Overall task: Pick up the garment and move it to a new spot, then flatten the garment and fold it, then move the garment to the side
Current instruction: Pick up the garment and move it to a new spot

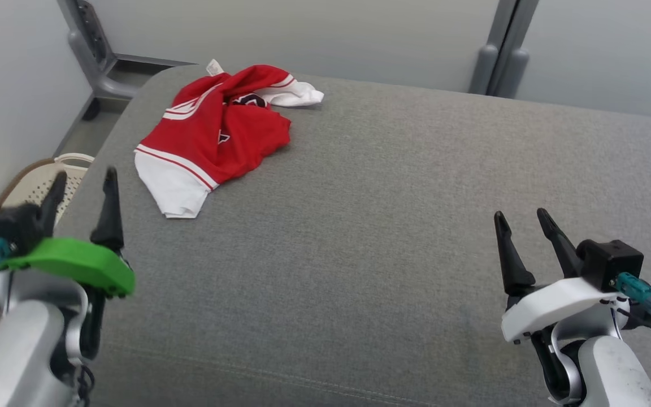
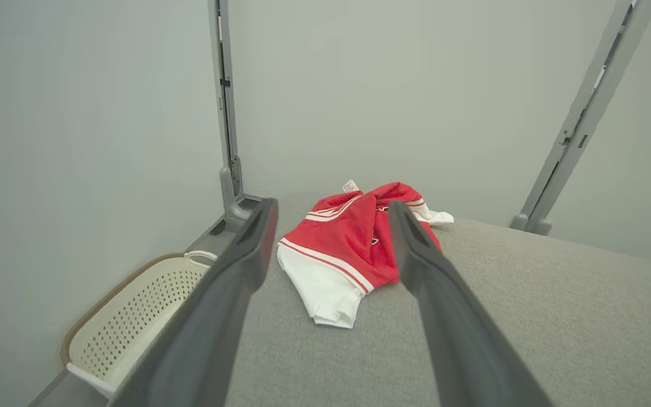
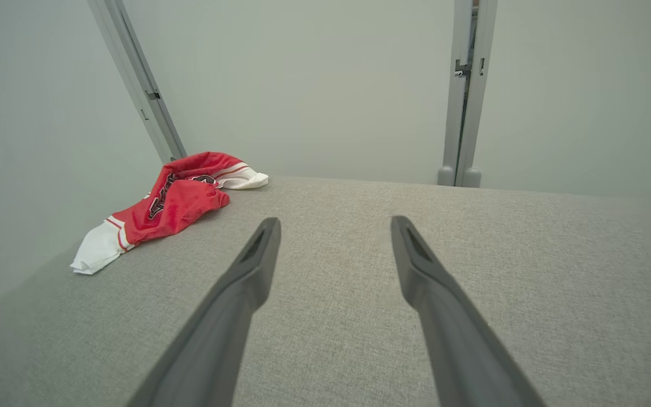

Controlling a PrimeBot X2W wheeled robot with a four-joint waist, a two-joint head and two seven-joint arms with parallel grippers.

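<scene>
When we count, we find one garment (image 1: 212, 133), two grippers, one basket (image 1: 37, 183) and two grey upright posts (image 1: 91, 48), one at the far left corner and one along the far edge, right of the middle. We see the garment, red with white striped cuffs, lying crumpled on the far left part of the grey padded surface (image 1: 370, 237), touched by neither gripper. Our left gripper (image 1: 86, 173) hovers at the near left edge, fingers spread and holding nothing. Our right gripper (image 1: 520, 213) hovers at the near right, well apart from the garment, likewise spread and empty. We cannot read the dark print, which is folded into the cloth. We see the basket only in part, past the surface's left edge, partly behind our left gripper.
</scene>
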